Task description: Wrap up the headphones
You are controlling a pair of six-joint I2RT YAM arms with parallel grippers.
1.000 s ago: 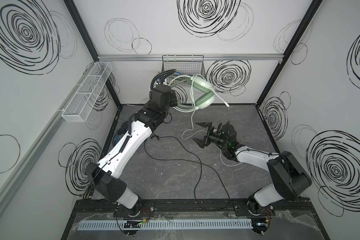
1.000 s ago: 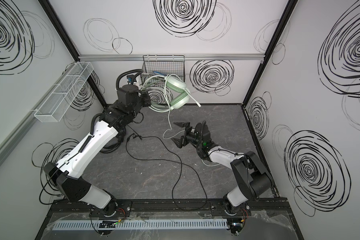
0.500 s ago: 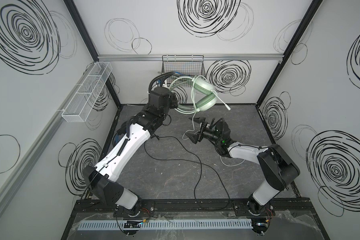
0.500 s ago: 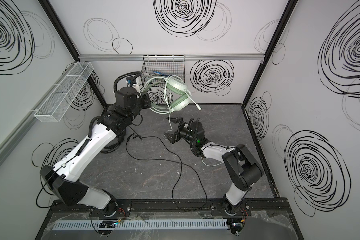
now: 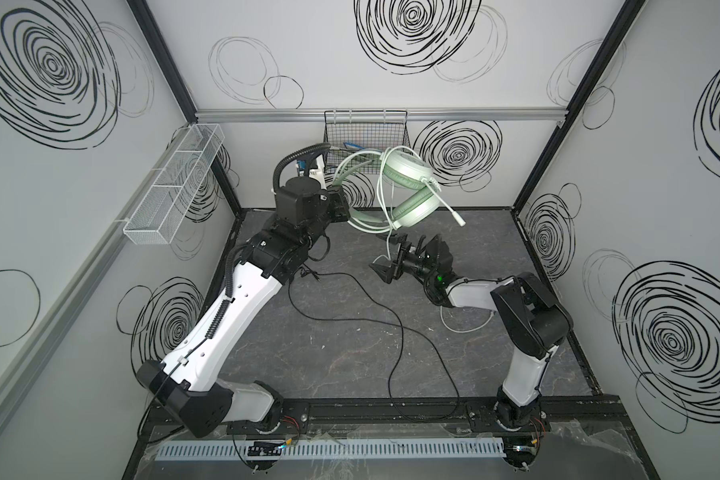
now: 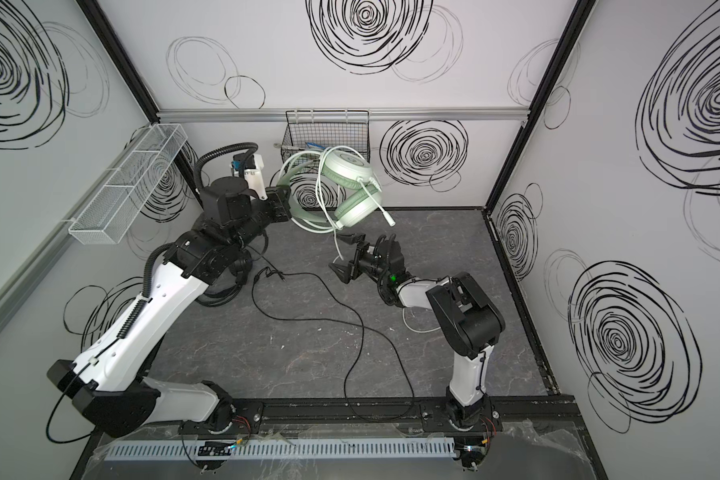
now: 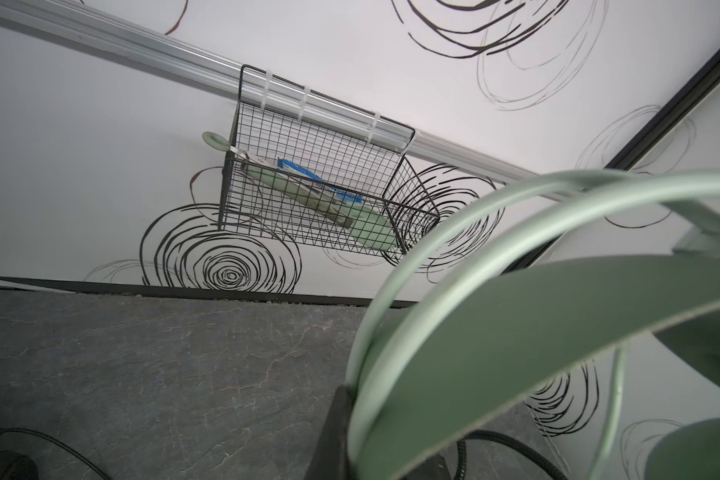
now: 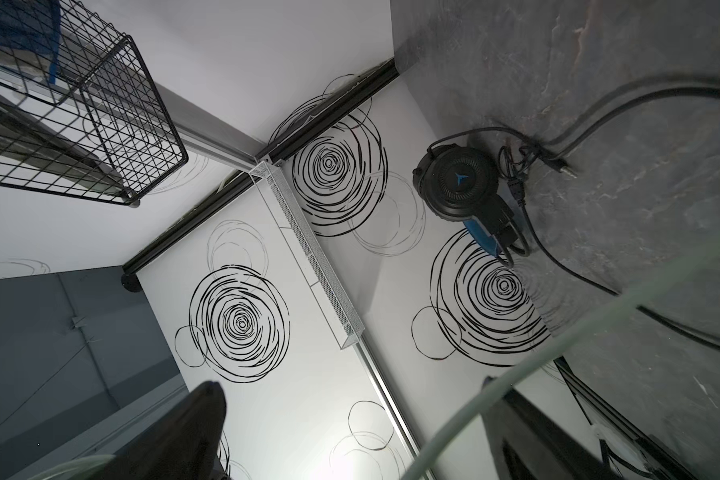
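Top views show the left gripper point(image 5: 343, 206) clamped on the green headphones point(image 5: 408, 179), high before the wire basket point(image 5: 364, 129), so the white cord point(image 5: 388, 232) dangles between the right gripper point(image 5: 387, 255) jaws, wide open and empty.

We've got the mint-green headset point(image 5: 408, 176) up in the air near the back wall, cups one above the other, boom mic point(image 5: 449, 208) jutting out. Its white cord point(image 5: 464, 331) loops over the cups and drops to the floor. The black headset point(image 8: 458, 183), blue padding showing, lies by the left wall, its black cord point(image 5: 350, 320) trailing loose across the floor.
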